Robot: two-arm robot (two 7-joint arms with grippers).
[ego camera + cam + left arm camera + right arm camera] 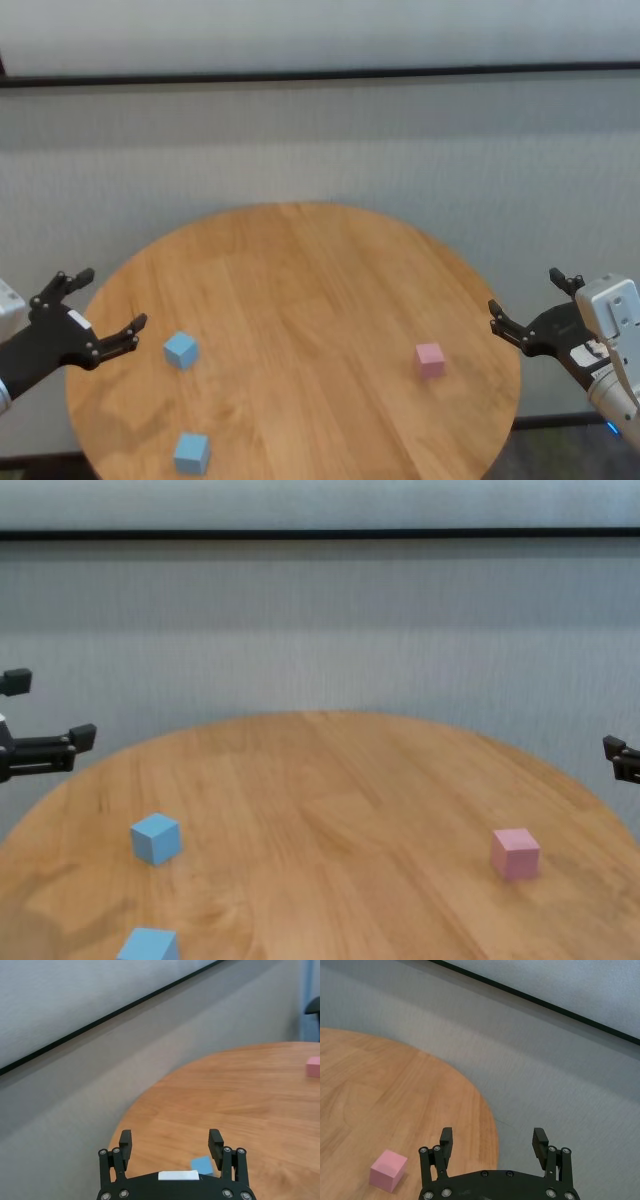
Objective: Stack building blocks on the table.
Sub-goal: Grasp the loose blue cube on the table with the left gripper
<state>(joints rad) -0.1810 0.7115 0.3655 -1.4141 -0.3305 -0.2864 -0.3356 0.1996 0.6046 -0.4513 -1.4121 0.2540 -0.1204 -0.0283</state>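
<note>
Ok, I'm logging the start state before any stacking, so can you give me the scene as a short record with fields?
table: round wooden top
far blue block: left side, lying alone
near blue block: left side, close to the near edge, lying alone
pink block: right side, lying alone
stack: none yet
left gripper: open, at the table's left edge, holding nothing
right gripper: open, off the right edge, holding nothing

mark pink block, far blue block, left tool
pink block [430,360], head view, top face
far blue block [181,350], head view, top face
left tool [100,308], head view, gap between open fingertips
</note>
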